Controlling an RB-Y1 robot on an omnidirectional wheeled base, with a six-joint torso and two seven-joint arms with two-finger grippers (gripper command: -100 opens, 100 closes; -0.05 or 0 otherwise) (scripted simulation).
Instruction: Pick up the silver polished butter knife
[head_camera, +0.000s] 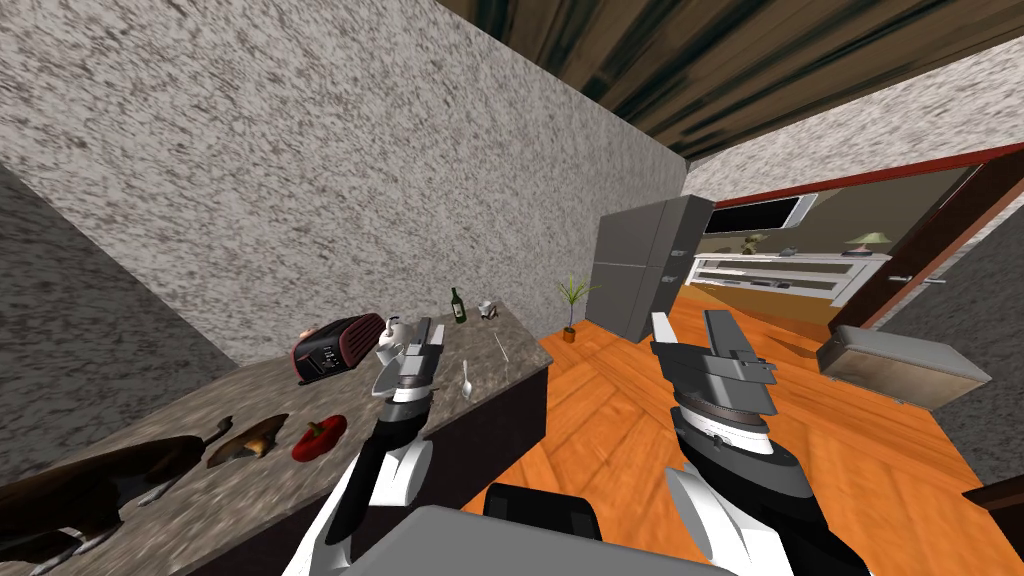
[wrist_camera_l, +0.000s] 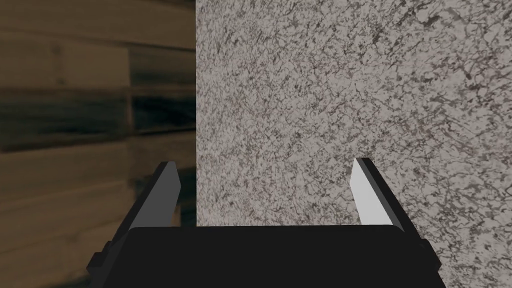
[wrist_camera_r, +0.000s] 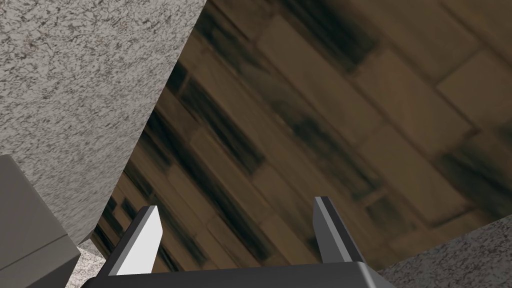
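The butter knife (head_camera: 502, 347) is a thin pale sliver lying on the speckled stone countertop (head_camera: 200, 400), toward its far end. A spoon (head_camera: 467, 380) lies just nearer to me. My left gripper (head_camera: 425, 338) is raised above the counter, a little short and left of the knife, pointing up at the wall. Its fingers (wrist_camera_l: 367, 192) stand open with nothing between them. My right gripper (head_camera: 690, 328) hangs over the orange floor, off the counter's end, also open (wrist_camera_r: 235, 230) and empty.
On the counter stand a dark red toaster (head_camera: 338, 345), a small white object (head_camera: 392, 330), a green bottle (head_camera: 458, 306), a cup (head_camera: 487, 309), a red pepper (head_camera: 320, 437) and bread (head_camera: 245, 440). Beyond are a potted plant (head_camera: 570, 305), a grey fridge (head_camera: 645, 265) and a grey box (head_camera: 900, 365).
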